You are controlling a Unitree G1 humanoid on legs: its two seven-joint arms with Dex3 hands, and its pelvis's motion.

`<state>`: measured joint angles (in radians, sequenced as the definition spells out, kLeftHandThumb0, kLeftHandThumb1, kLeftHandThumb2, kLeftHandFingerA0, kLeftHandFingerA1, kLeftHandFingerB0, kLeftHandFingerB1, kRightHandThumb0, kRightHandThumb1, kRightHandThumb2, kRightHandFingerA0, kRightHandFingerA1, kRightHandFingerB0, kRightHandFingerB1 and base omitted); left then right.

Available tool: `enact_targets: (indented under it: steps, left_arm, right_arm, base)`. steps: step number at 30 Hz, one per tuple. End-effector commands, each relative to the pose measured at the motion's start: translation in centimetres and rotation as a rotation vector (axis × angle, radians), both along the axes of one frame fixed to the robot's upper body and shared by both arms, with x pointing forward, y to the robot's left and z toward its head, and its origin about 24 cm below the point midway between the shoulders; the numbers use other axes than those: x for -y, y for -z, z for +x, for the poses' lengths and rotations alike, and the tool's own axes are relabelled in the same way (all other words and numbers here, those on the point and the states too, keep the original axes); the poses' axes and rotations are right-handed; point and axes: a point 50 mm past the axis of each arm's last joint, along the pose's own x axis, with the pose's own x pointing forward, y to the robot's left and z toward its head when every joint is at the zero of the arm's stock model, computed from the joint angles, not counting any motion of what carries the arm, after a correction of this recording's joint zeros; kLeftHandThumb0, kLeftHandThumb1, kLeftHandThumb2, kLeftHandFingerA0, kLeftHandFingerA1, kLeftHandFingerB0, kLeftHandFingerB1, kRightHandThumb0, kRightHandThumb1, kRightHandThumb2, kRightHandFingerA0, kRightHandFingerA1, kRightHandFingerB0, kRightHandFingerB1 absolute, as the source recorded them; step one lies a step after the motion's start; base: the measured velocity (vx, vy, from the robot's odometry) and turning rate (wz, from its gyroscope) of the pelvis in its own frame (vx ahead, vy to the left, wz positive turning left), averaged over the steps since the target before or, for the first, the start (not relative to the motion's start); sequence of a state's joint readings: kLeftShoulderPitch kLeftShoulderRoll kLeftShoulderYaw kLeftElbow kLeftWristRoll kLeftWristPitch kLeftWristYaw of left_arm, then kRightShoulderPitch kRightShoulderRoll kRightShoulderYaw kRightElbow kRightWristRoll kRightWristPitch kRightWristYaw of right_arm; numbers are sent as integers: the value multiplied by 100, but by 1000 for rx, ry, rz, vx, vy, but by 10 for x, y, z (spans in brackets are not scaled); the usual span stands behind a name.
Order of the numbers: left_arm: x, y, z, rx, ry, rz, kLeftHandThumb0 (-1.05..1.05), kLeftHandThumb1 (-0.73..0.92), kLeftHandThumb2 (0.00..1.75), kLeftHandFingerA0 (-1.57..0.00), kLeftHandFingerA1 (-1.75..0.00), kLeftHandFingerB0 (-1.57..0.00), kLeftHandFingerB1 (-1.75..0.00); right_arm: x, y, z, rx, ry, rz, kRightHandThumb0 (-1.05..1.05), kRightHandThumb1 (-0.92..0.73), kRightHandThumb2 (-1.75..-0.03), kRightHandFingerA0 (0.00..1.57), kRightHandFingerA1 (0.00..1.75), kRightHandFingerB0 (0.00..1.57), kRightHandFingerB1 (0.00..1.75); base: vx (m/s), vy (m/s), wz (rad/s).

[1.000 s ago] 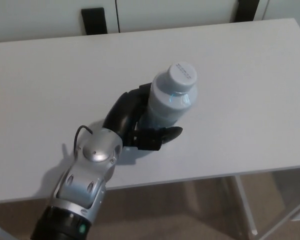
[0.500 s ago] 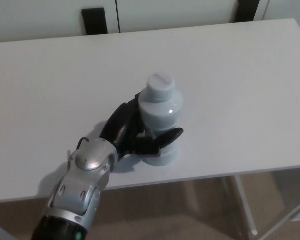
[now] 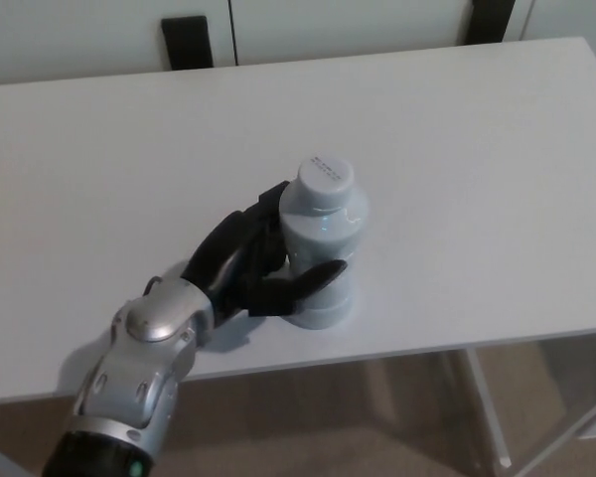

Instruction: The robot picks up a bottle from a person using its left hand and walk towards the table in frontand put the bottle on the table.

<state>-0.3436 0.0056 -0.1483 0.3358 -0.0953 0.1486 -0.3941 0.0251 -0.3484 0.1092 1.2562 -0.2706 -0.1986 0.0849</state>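
Bottle (image 3: 321, 224): pale, translucent, topped with a white cap (image 3: 323, 179), upright on the white table (image 3: 457, 149). Placed near the table's front edge, about midway between its left and right ends, base down on the surface with a faint shadow around it. Well apart from the far edge and from both ends.

Left hand (image 3: 253, 263): black, reaching in from the front-left and still round the lower half of the bottle. Thumb (image 3: 316, 276) laid across the front of the bottle just above its base, touching it. Two thick fingers (image 3: 240, 231) curled along the bottle's left side, tips up against its shoulder below the cap. Opening to let go of the bottle.

Silver wrist and forearm (image 3: 144, 353) slanting down past the table's front edge toward the lower-left corner of the view, casting a soft shadow on the tabletop.

Beyond the far edge, two black upright pieces (image 3: 187, 42) against pale panels. Under the front-right corner, white table legs (image 3: 487, 407) over a brownish floor (image 3: 377, 427).
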Motion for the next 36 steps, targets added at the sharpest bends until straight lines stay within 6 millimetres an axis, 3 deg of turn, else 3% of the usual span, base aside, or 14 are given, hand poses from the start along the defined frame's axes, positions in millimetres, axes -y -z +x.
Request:
enact_targets:
  steps: [1,10,17,21,23,24,25,27,28,29,31,33,34,36]
  left_arm:
    - [-25,-3,-3,47,54,51,-92,55,58,0,0,0,0]
    - [-77,-23,-13,88,74,143,-88,52,57,0,0,0,0]
    - [-116,-34,-50,124,46,86,-91,47,67,0,0,0,0]
    - [-111,-49,-94,238,3,-7,-61,40,74,-16,-7,0,-23]
    - [-107,-54,-115,278,2,-50,-27,29,84,0,-49,-7,-54]
    - [-104,-56,-128,288,3,-84,-27,29,84,0,-49,-7,-54]
    - [-102,-57,-138,289,14,-111,-31,51,66,-6,-25,-4,-21]
    - [-100,-58,-161,288,57,-163,-45,38,63,-19,-36,-14,-43]
    - [-100,-59,-172,281,88,-189,-23,48,94,0,-49,-3,-50]
    - [-101,-59,-184,257,119,-200,-24,26,84,-8,-51,-13,-54]
    - [-104,-59,-206,212,165,-211,-42,48,62,-16,-32,-15,-38]
    - [-109,-57,-230,146,190,-207,-24,30,86,-9,-50,-13,-52]
    - [-115,-47,-240,59,206,-248,-48,33,61,-30,-38,-22,-39]
    - [-122,-38,-249,-4,222,-289,-47,37,61,-28,-37,-21,-39]
  right_arm:
    - [2,0,-3,-13,25,10,-44,-77,-64,62,46,51,41]
    - [8,-3,-3,-11,31,4,-44,-76,-64,63,48,52,41]
    - [10,-4,-4,-14,30,11,-45,-78,-64,60,46,50,42]
    - [9,-4,-1,-23,13,-16,-45,-78,-64,61,46,51,41]
    - [9,-4,0,-23,23,-16,-46,-78,-64,60,46,51,41]
    - [9,-4,0,-23,21,-15,-46,-78,-64,60,46,51,41]
    - [10,-4,0,-23,22,-16,-46,-78,-64,60,46,51,41]
    - [10,-3,-1,-42,46,-15,-47,-76,-63,62,42,53,39]
    - [9,-2,-1,-50,56,-14,-47,-76,-63,62,42,53,39]
    - [9,-2,-1,-49,54,-14,-48,-76,-63,63,42,53,39]
    - [10,-2,-1,-46,41,-17,-48,-77,-63,63,43,53,40]
    - [11,-3,0,-48,13,-30,-47,-78,-64,62,44,54,41]
    - [13,-5,0,-40,30,-15,-50,-74,-63,64,44,54,40]
    - [14,-5,1,-36,36,-9,-50,-74,-63,64,44,54,40]
  base:
    - [0,0,0]
    - [0,0,0]
    - [0,0,0]
    - [0,0,0]
    - [0,0,0]
    - [0,0,0]
    - [0,0,0]
    - [0,0,0]
    - [0,0,0]
    - [0,0,0]
    - [0,0,0]
    - [0,0,0]
    - [0,0,0]
    - [0,0,0]
